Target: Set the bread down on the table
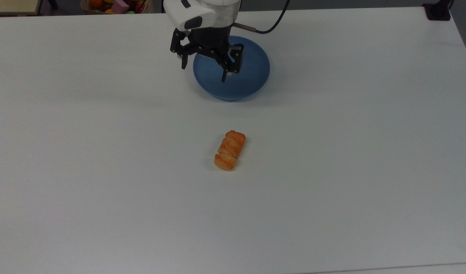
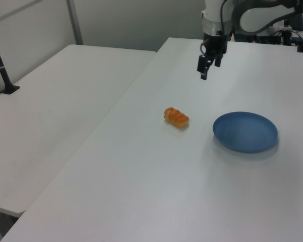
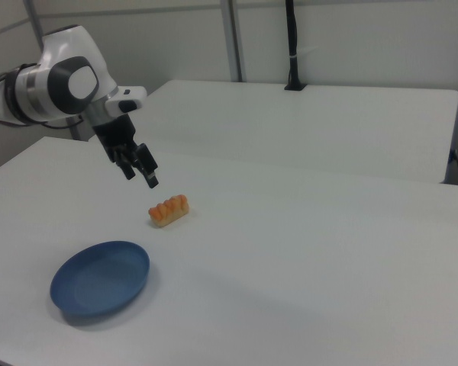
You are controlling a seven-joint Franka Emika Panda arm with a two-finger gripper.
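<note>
The bread [image 1: 230, 150], a small orange-brown loaf w/ paler twisted ridges, lies flat on the white tabletop [image 1: 103, 198], near the middle of the top view, nothing touching it. In the left view the bread [image 2: 177, 117] sits just beside the blue plate [image 2: 245, 132], on the left view's left of it, apart from the rim. In the right view the loaf [image 3: 169, 210] lies above the plate [image 3: 99, 280], its long axis slanting up toward the right view's right.

The gripper [image 1: 203, 70] hangs in the air well apart from the bread, fingers spread wide & holding nothing. In the top view it overlaps the plate [image 1: 252, 76] near the top edge of the frame, one black finger [image 1: 224, 76] showing against the blue, the other against the white surface at the top view's left of the plate. In the left view the gripper [image 2: 206, 69] is above & beyond the plate, fingers pointing down. In the right view the gripper [image 3: 140, 174] hangs at the right view's upper left of the bread, tilted, below the white-and-grey arm [image 3: 61, 80].

A black cable [image 1: 273, 23] runs from the wrist. A second white table [image 2: 55, 111] stands at the left view's left. A box of coloured items [image 1: 117, 5] shows at the top view's upper edge.
</note>
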